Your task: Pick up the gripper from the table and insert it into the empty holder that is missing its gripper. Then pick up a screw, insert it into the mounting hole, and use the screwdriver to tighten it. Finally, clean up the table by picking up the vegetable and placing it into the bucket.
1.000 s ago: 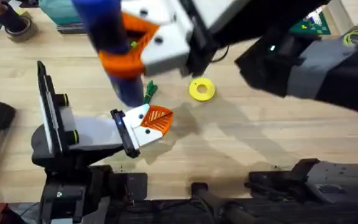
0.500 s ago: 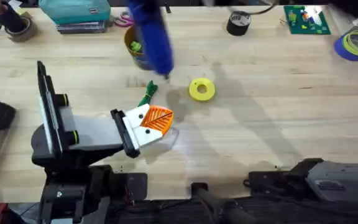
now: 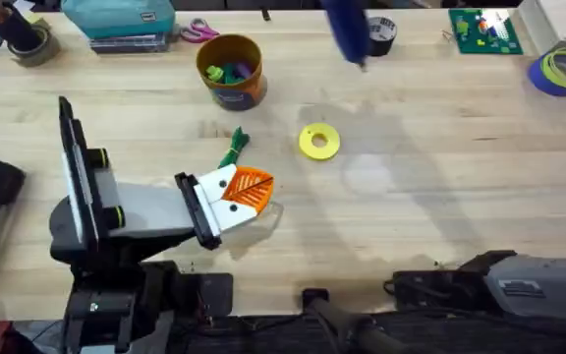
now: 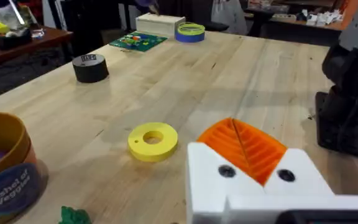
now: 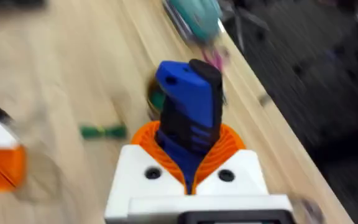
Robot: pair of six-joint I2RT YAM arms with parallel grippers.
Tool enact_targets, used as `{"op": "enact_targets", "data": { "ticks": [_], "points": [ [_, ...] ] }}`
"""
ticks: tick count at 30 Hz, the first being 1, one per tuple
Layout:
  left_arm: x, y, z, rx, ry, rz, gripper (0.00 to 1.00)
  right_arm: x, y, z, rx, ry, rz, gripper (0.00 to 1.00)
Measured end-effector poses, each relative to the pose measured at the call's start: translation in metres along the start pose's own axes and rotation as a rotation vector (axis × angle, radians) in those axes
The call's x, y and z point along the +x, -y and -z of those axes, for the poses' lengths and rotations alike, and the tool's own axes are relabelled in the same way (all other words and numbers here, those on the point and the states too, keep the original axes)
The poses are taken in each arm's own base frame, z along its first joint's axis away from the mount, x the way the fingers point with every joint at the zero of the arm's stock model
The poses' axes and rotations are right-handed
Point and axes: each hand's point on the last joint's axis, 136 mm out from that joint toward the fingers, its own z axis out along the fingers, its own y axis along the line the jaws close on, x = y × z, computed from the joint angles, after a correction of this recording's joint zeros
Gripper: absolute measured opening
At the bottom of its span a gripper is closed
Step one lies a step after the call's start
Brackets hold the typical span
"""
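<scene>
— What lies on the pale wooden surface [image 3: 440, 197]?
— The short orange-brown bucket [image 4: 5, 168], reading "Bushel of Veggies", beside the left tool [image 4: 253, 163], whose fingers meet.
— The right tool [image 5: 188, 163]?
— It grips the bright-blue pen-shaped screwdriver [image 5: 188, 112].

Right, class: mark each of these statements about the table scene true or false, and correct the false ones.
1. The right gripper is shut on the screwdriver. True.
2. The vegetable is in the bucket. False: it lies on the table beside the left gripper, apart from the bucket.
3. The yellow ring lies flat on the table. True.
4. The black tape roll is stacked on the yellow ring. False: the roll sits apart, farther back on the table.
5. The bucket holds coloured toys. True.
</scene>
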Motion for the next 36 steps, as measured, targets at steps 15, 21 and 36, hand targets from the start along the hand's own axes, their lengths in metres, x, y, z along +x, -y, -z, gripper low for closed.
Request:
{"op": "enact_targets", "data": {
  "ticks": [15, 21, 36],
  "points": [
    [0.0, 0.0, 0.0, -0.001, 0.0, -0.004, 0.004, 0.197, 0.054, 0.005, 0.113, -0.738, 0.173, 0.023],
    [0.0, 0.0, 0.0, -0.002, 0.0, -0.005, 0.004, 0.281, 0.048, -0.006, 0.009, -0.865, 0.219, 0.023],
    [0.0, -0.001, 0.0, -0.004, 0.0, -0.006, 0.004, 0.37, 0.044, -0.016, -0.148, -0.987, 0.236, 0.023]
  ]
}}
